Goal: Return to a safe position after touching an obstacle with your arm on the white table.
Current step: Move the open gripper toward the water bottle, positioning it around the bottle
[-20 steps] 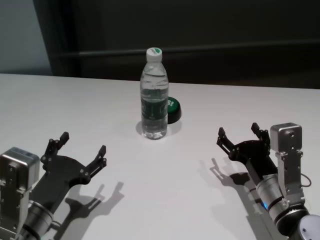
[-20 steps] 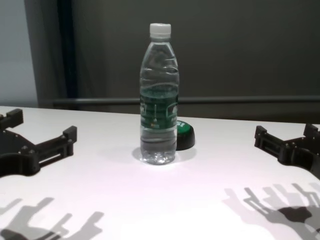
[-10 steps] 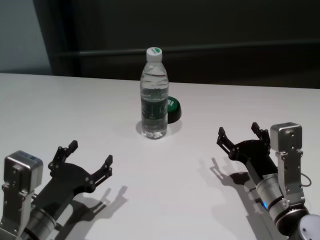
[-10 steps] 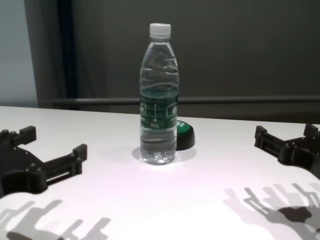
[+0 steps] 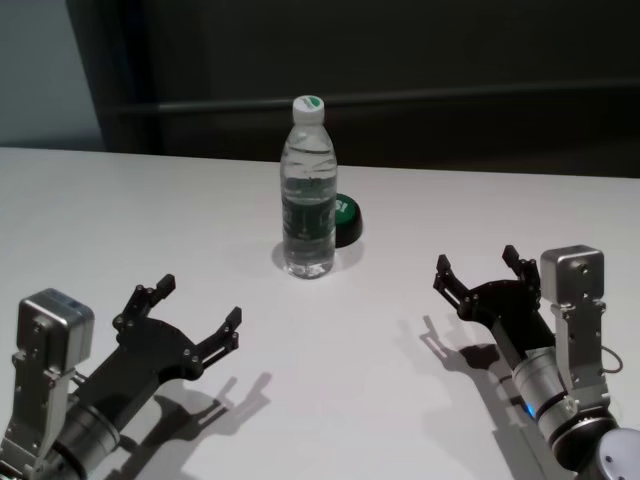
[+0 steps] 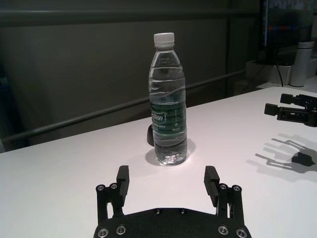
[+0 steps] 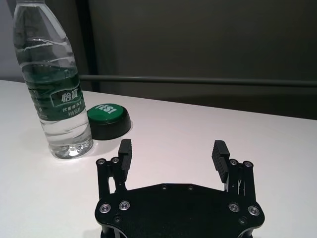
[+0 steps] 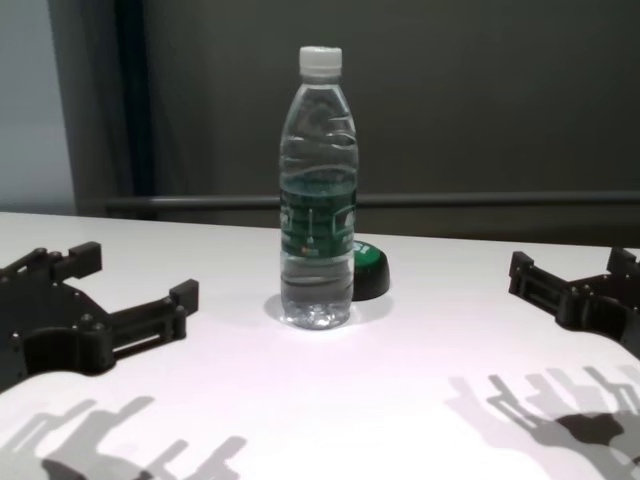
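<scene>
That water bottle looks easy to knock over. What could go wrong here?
The bottle is tall and narrow and stands free on the white table. The left gripper, open and pointed at it, could tip it if it comes in high or fast. A fall could send it onto the green button right behind. The right gripper waits open, well off to the side.

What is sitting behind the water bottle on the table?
A low black puck with a green top sits just behind the water bottle, on its right side, on the white table. The bottle covers part of it in the head view. White lettering shows on top.
</scene>
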